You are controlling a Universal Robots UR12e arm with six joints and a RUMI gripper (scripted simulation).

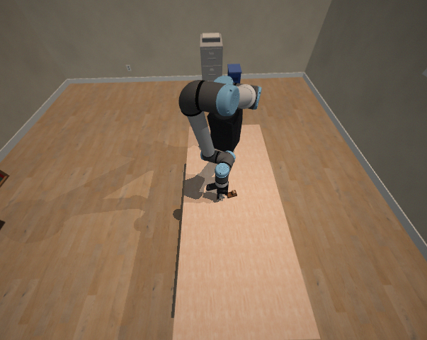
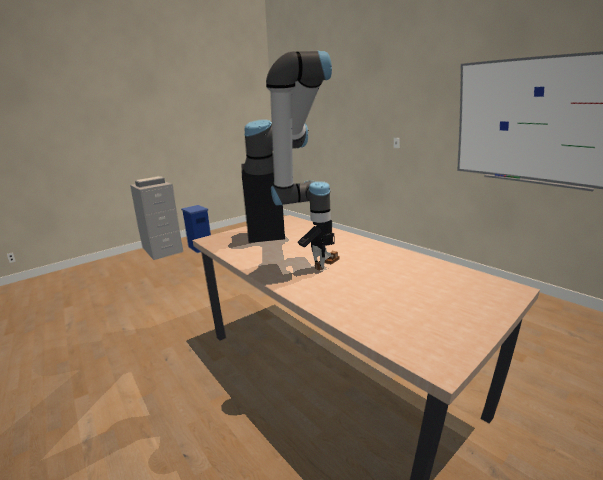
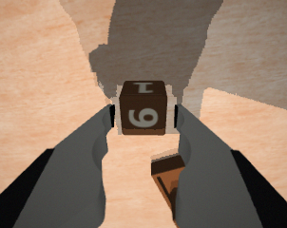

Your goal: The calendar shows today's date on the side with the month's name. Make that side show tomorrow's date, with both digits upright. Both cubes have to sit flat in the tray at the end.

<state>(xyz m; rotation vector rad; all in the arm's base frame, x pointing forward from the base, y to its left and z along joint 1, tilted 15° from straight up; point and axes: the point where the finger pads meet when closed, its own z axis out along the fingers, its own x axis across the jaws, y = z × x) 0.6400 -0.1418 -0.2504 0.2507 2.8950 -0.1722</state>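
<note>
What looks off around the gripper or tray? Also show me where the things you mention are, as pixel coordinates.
One digit cube (image 2: 318, 265) (image 3: 143, 116) sits on the table outside the tray (image 1: 231, 195) (image 2: 331, 260) (image 3: 168, 166), between the gripper's (image 3: 144, 116) parted fingers. No damage visible.

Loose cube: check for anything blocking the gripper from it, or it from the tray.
Nothing visible stands between the gripper and the loose cube, or between cube and tray. One finger hides part of the tray in the wrist view.
</note>
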